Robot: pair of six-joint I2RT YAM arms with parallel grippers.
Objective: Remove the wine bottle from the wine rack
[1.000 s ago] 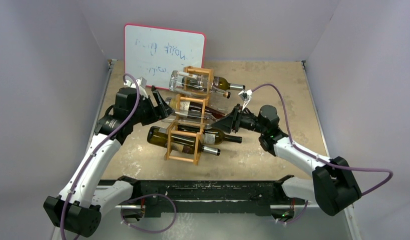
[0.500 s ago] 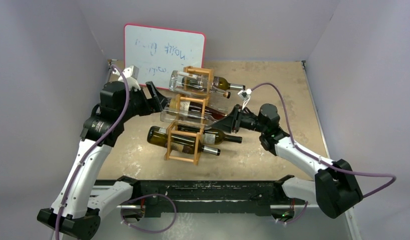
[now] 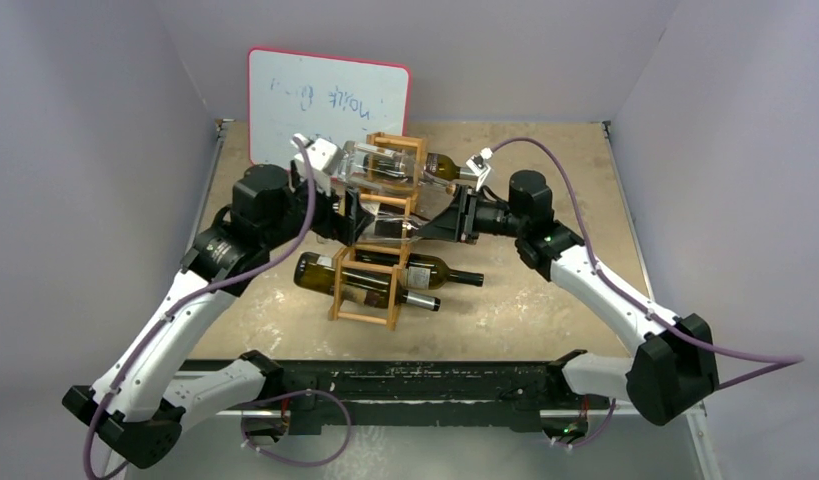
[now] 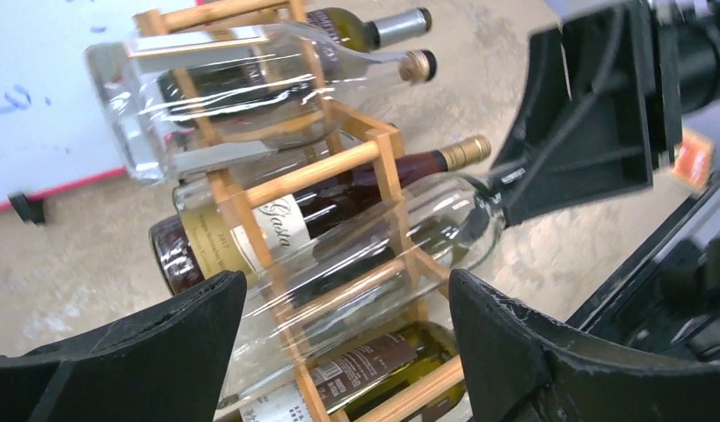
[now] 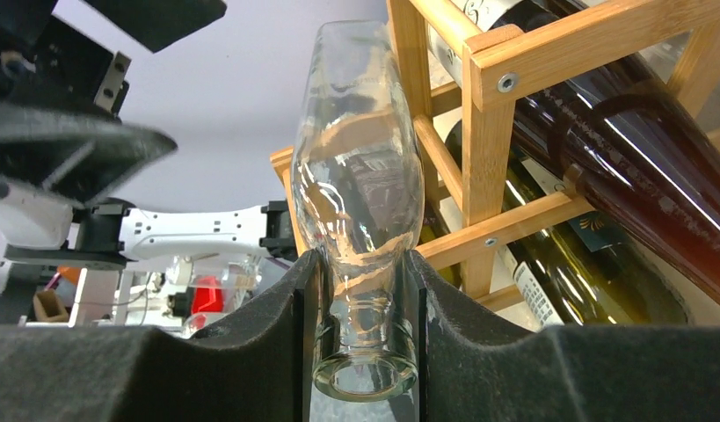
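Note:
The tan wooden wine rack stands mid-table holding several bottles. A clear empty wine bottle lies through its middle opening. My right gripper is shut on this bottle's neck at the rack's right side; in the right wrist view the neck sits pinched between both pads, mouth toward the camera. My left gripper is open at the rack's left side. In the left wrist view its jaws stand wide apart around the clear bottle's body without touching it.
A second clear bottle and a dark bottle lie in the top openings. A red wine bottle lies beside the held one. Two green bottles lie at the bottom. A red-edged whiteboard leans on the back wall.
My left arm swung right from beside the rack and brought its open gripper up to the rack's left side. My right gripper moved up and back a little, and closed on the bottle neck.

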